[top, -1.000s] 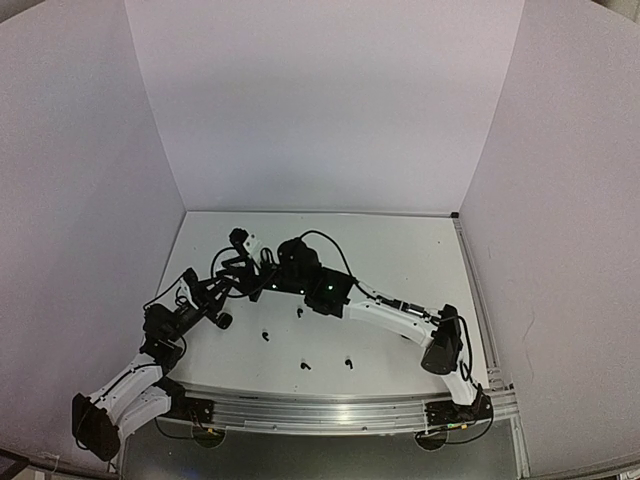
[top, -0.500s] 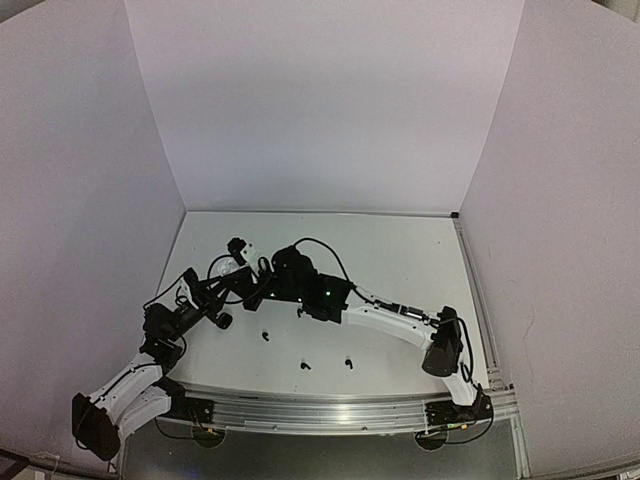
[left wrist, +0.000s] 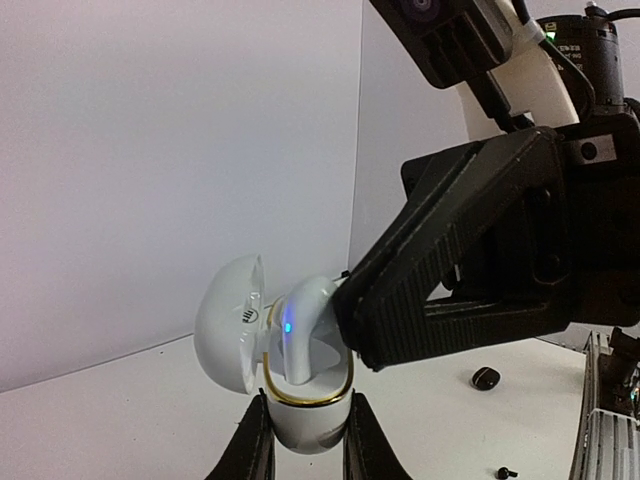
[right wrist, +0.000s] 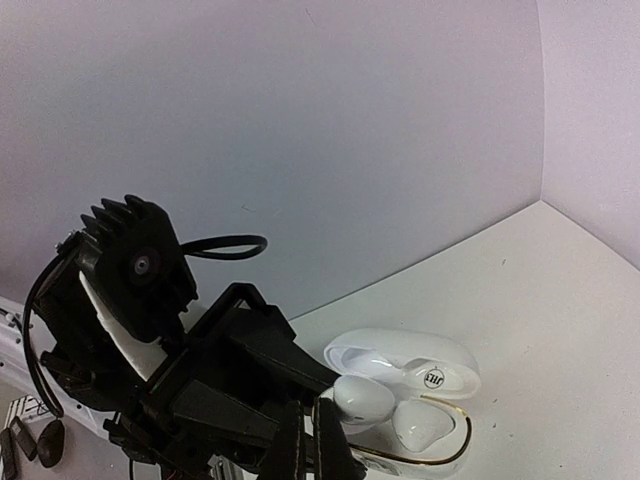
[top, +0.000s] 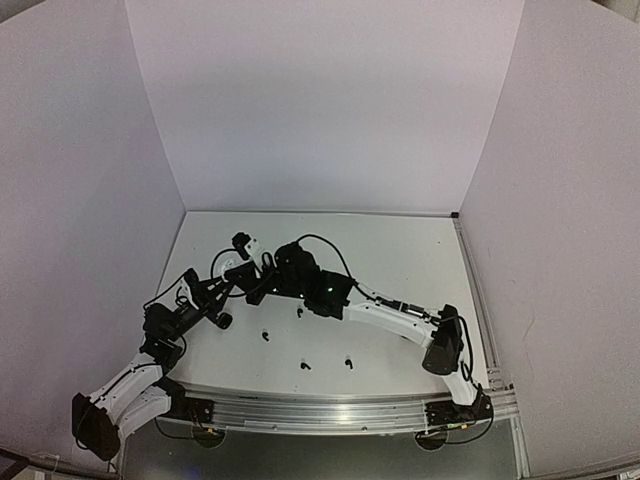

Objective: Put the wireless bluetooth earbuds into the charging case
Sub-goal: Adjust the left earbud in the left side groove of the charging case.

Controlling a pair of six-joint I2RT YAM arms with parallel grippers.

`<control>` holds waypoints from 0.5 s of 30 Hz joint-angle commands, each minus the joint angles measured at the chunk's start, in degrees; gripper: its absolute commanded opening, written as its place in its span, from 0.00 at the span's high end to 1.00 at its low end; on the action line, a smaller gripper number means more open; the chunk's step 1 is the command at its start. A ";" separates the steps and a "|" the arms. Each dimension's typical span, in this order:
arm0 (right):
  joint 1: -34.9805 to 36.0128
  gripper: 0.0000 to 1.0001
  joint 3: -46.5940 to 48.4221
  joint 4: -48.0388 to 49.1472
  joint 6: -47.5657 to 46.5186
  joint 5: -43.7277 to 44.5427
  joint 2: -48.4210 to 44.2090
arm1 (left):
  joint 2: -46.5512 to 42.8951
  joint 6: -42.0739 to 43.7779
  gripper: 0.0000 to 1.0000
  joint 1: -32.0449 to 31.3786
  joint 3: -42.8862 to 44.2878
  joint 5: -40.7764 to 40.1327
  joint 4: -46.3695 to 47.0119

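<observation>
Left gripper (left wrist: 298,446) clamps the open white charging case (left wrist: 300,422); right gripper (right wrist: 308,446) pinches 1 white earbud (right wrist: 362,398), seemingly half-seated in the case; black earbuds (top: 305,366) lie loose near the case, not yet inserted.

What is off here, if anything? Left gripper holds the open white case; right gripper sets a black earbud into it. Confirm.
The earbud is white, not black, as the left wrist view shows. The rest stands: the left gripper holds the open white case, and the right gripper sets the earbud into it.

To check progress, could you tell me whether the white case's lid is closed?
No, the lid of the white case stands swung open, with a white earbud at its opening.
</observation>
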 commanded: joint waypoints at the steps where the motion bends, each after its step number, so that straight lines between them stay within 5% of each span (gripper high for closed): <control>1: -0.38 1.00 0.39 -0.82 0.20 0.53 -2.53 | 0.40 0.82 1.00 -0.03 3.46 0.79 0.98; 15: -0.44 1.00 3.94 -5.06 -1.82 -6.11 -2.31 | 0.67 1.16 1.00 -0.03 3.46 0.97 0.91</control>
